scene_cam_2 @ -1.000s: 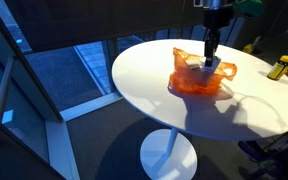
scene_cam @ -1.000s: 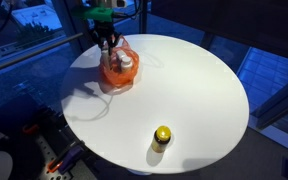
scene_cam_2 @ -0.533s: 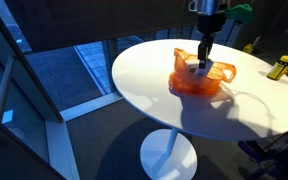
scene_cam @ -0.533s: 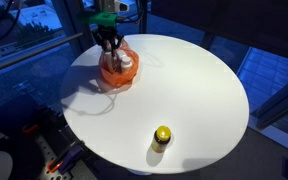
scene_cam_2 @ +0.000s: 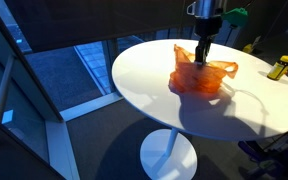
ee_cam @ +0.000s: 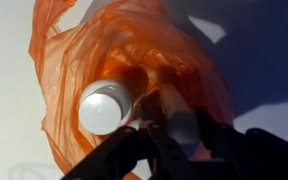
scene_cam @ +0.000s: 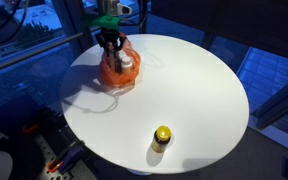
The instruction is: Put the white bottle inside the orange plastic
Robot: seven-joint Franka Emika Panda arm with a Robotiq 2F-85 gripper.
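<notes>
"White bottle (ee_cam: pixel 106 108), where is it?"
"Right beside the claw (ee_cam: pixel 174 135), down in the orange bag (ee_cam: pixel 74 60). It stands up, so the wrist view shows its round top. The bag is all around it."
"Is the claw holding it?"
"No. Its two fingers look apart, with another pale, slim item between them. The bottle sits just left of them."
"Why is the claw like that?"
"I think the bottle is where it should be, so the claw does not need to hold on."
"How is the arm?"
"In both exterior views it points straight down, with the claw tips at the bag's open top. The bag lies toward the back of the white table (scene_cam: pixel 184 90). A small yellow-topped bottle (scene_cam: pixel 162 135) stands well apart, by the near edge."
</notes>
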